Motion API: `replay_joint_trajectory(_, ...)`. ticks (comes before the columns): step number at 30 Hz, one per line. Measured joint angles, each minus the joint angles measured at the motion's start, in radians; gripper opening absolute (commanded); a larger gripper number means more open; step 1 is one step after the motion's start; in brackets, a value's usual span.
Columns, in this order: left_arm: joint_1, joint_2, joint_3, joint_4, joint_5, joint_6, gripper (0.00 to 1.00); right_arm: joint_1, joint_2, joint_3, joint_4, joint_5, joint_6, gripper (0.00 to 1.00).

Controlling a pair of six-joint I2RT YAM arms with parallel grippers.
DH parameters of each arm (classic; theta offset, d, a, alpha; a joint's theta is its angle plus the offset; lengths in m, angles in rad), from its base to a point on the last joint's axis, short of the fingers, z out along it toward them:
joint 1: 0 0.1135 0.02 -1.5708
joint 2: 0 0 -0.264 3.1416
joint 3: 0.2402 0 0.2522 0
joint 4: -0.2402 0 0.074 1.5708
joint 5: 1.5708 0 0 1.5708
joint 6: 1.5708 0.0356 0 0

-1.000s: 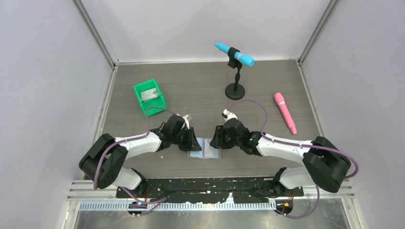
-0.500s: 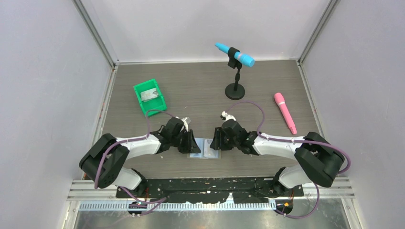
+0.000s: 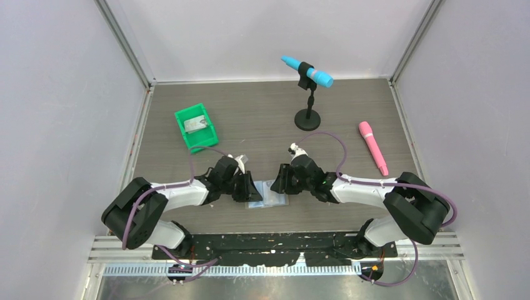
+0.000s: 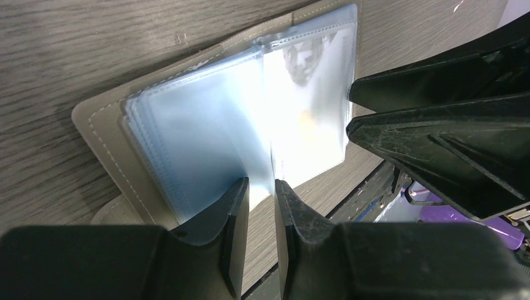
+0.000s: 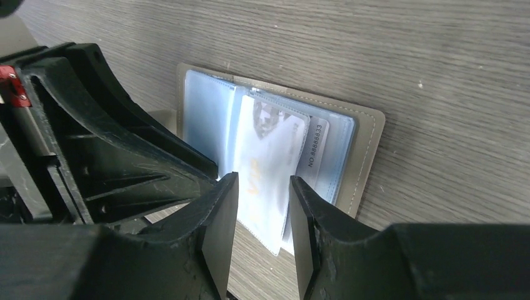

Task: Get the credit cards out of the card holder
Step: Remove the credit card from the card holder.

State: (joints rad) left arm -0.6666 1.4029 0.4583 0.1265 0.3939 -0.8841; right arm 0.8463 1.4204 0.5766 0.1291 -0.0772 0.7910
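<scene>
The holder [image 3: 269, 200] lies open on the surface [image 3: 250, 112], near the front edge and midway between the two arms. Its grey cover is flat down and its pale blue pockets face up.

The left hand [image 4: 259, 187] is on the holder's left side. Its fingers stand a narrow gap apart, tips down at the pockets, and the edge of a raised pocket leaf runs into that gap. I cannot tell whether they pinch the leaf.

The right hand [image 5: 262, 184] is on the holder's right side, its fingers spread wider. They stand on either side of the same raised leaf, which holds a whitish card [image 5: 269, 150] with faint print. I cannot tell whether the fingers press on it. A second card with a printed number shows in the pocket beneath, to the right.

Far left stands a green bin [image 3: 204, 142] with a flat grey card inside. A blue mic [image 3: 307, 70] sits on a stand at far centre, and a pink mic [image 3: 373, 147] lies to the right, well apart from the holder.
</scene>
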Motion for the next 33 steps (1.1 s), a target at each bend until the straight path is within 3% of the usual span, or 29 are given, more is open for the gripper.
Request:
replay_joint_trajectory(22, -0.020, -0.061, -0.044, 0.002, -0.021, -0.048, 0.25, -0.003, -0.006, -0.021, 0.179, -0.112, 0.063, 0.42)
replay_joint_trajectory(33, 0.007, -0.327, -0.045, -0.193, -0.124, -0.056, 0.30, -0.001, -0.006, -0.021, 0.211, -0.156, 0.080, 0.41)
